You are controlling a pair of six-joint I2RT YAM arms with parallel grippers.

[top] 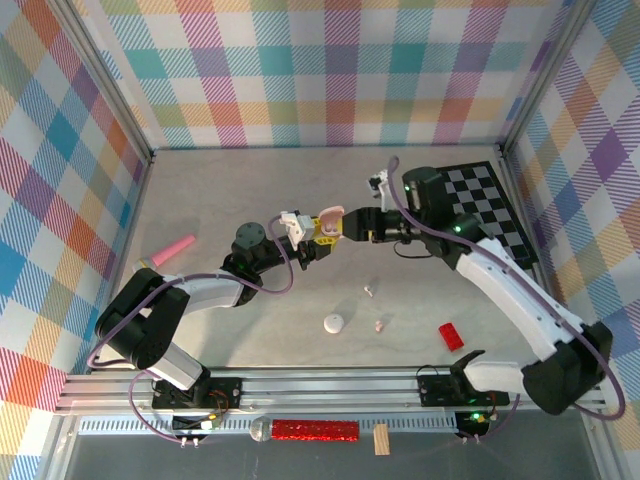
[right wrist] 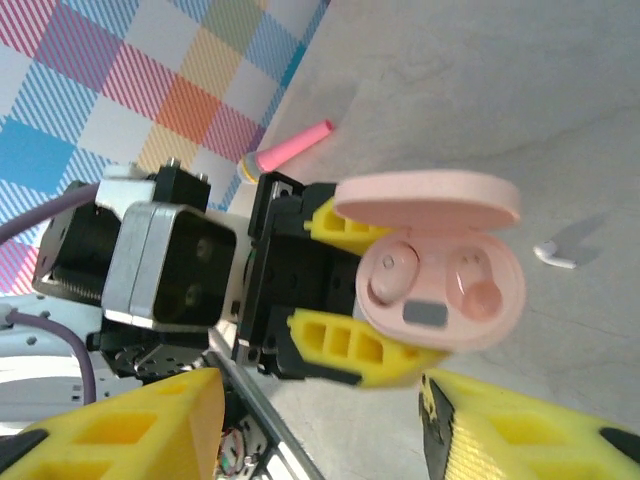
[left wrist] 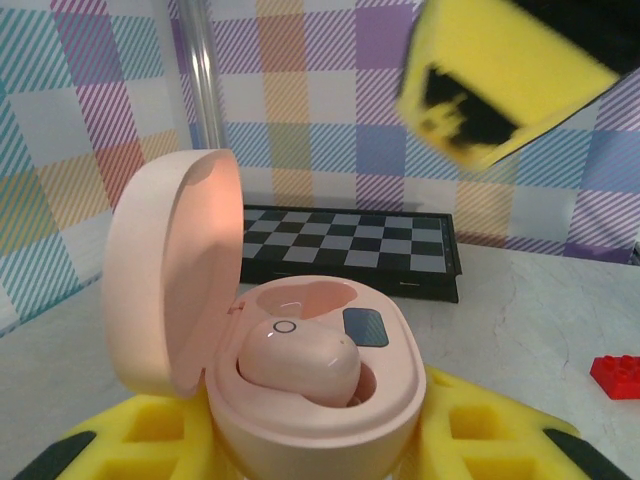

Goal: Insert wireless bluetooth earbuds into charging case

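Seen from above, a grey table is walled in with pastel plaid. Near its middle the left gripper pinches an open pink charging case between its yellow foam fingers, with the lid swung up and back. The right gripper faces it from the right, just beside the case, its own yellow fingers spread apart with nothing between them. In the left wrist view, one seated earbud, pale pink and glossy, rests in the well nearest that camera. The second well behind it shows its bare pink floor, and a small dark panel sits next to it. In front of the arms, well apart from the case, a white earbud lies on the table. A loose pink earbud lies a little nearer the arm bases. A white pebble-shaped case sits just left of that bud, and a red block lies to its right. A pink marker lies at the far left, and a black-and-white chessboard lies at the far right behind the right arm.
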